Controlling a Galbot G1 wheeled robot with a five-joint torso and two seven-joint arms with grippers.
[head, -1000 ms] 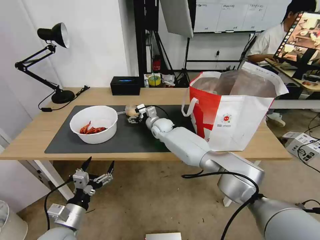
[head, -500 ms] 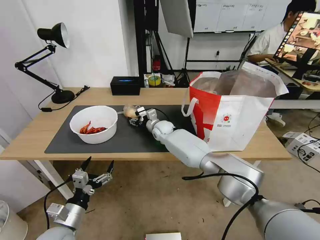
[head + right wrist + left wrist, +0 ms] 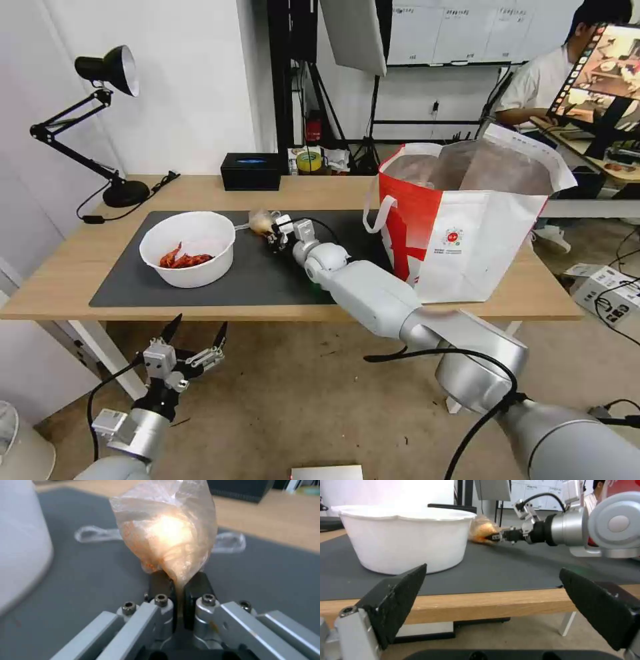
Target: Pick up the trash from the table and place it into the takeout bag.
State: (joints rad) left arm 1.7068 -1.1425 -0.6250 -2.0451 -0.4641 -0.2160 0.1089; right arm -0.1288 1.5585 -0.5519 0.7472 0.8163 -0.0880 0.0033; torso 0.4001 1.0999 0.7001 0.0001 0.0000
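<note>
My right gripper (image 3: 272, 233) (image 3: 178, 583) is shut on the small clear bag with a beige lump (image 3: 261, 220) (image 3: 168, 533) (image 3: 482, 529), pinching its edge on the dark grey mat (image 3: 267, 273). The white round bowl with red crayfish shells (image 3: 188, 248) (image 3: 403, 536) stands on the mat to the left of the bag. The takeout bag (image 3: 467, 217) stands open at the table's right end. My left gripper (image 3: 195, 337) (image 3: 493, 607) is held open just off the table's (image 3: 67, 273) front edge, in front of the bowl.
A black box (image 3: 251, 171) sits at the table's back edge, and a black desk lamp (image 3: 100, 113) stands at the back left corner. A roll of tape (image 3: 309, 161) lies behind the table. Cardboard boxes (image 3: 603, 290) sit on the floor at right.
My right gripper has closed from around the small bag onto its edge and drawn back slightly. The left arm has barely moved.
</note>
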